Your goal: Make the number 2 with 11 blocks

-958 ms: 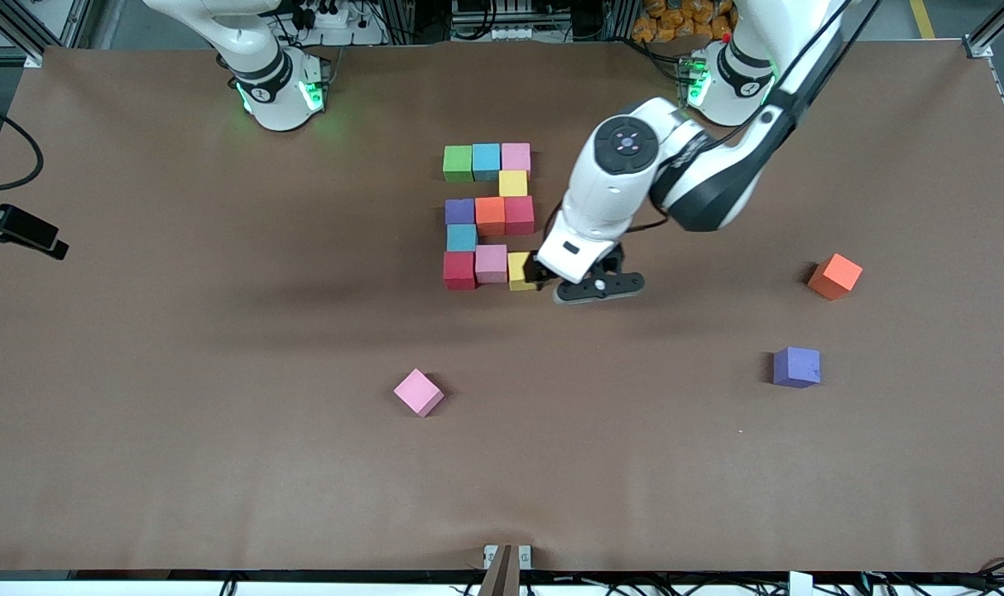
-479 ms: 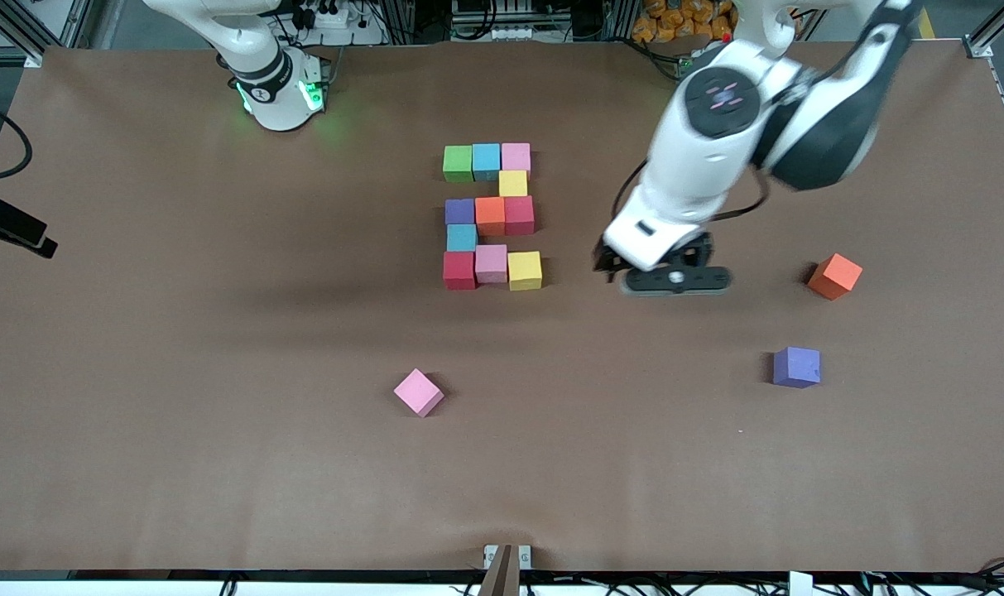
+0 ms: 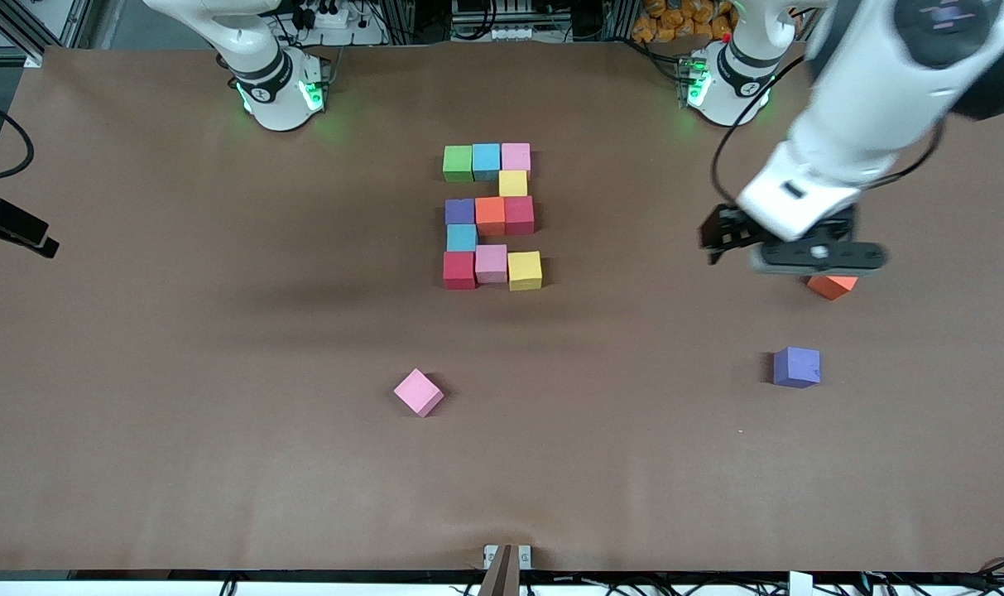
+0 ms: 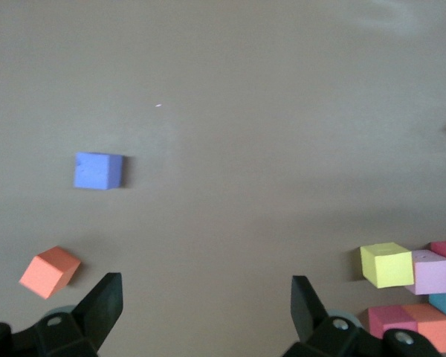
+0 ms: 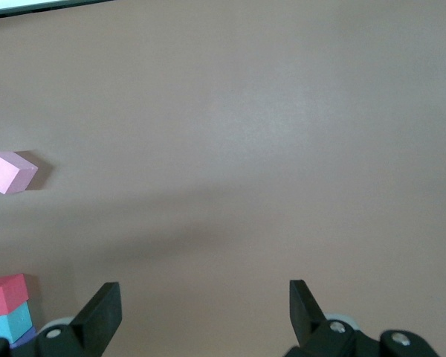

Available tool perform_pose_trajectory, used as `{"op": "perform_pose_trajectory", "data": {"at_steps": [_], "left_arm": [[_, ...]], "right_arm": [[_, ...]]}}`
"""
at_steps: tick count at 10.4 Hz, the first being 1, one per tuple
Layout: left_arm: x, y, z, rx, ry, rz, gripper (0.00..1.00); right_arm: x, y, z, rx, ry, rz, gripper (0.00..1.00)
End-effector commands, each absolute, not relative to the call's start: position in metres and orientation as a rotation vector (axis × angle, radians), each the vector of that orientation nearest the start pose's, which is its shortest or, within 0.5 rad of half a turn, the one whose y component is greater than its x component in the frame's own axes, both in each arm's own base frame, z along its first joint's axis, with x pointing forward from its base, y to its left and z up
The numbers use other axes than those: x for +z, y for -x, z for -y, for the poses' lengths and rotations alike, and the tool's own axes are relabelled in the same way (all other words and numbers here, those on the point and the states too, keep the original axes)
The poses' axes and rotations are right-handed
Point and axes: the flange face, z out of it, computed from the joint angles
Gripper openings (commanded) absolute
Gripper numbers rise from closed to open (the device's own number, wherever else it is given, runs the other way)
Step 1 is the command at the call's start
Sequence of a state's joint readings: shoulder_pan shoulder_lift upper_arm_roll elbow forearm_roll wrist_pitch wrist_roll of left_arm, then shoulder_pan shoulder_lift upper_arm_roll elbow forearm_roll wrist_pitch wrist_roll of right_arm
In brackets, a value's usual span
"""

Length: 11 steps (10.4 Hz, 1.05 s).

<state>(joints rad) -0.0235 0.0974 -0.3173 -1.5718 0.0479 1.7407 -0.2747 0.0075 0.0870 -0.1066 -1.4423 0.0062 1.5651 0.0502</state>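
Left gripper (image 3: 787,248) moved off the number 2 (image 3: 492,217), now spread wide and empty over the orange cube (image 3: 831,286).
Pink cube (image 3: 419,392), purple cube (image 3: 796,367) loose in front half of table; number 2 mid-table, eleven cubes; right gripper (image 5: 204,316) wide, empty, waiting. Risk: a stray sweep nudging rows.

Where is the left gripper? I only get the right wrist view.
Observer: The left gripper is open and empty, over the table just beside a loose orange block.
Operator: My right gripper waits open over the table. Is the 2 finished?
Observer: The 2 has all eleven blocks in five rows and reads correctly from the front camera.
Operator: Any spares besides the pink block?
Observer: A purple block, nearer the front camera than the orange one.
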Motion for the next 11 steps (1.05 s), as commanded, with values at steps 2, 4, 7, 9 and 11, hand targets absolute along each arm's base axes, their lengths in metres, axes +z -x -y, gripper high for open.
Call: {"op": "perform_pose_trajectory", "data": {"at_steps": [2, 4, 7, 9, 11], "left_arm": [[0.613, -0.557, 0.119, -0.061, 3.149, -0.181, 1.00], [0.630, -0.549, 0.087, -0.076, 3.147, -0.097, 1.00], [0.637, -0.543, 0.067, -0.051, 3.140, -0.061, 1.00], [0.640, -0.549, 0.047, -0.060, 3.142, -0.096, 1.00], [0.644, -0.556, 0.047, -0.079, 3.137, -0.195, 1.00]], "right_arm": [[0.642, -0.577, 0.051, -0.054, 3.125, -0.233, 1.00], [0.641, -0.578, 0.051, -0.054, 3.126, -0.222, 1.00], [0.641, -0.578, 0.050, -0.054, 3.127, -0.226, 1.00], [0.641, -0.579, 0.044, -0.054, 3.137, -0.213, 1.00], [0.642, -0.578, 0.044, -0.054, 3.131, -0.212, 1.00]]}}
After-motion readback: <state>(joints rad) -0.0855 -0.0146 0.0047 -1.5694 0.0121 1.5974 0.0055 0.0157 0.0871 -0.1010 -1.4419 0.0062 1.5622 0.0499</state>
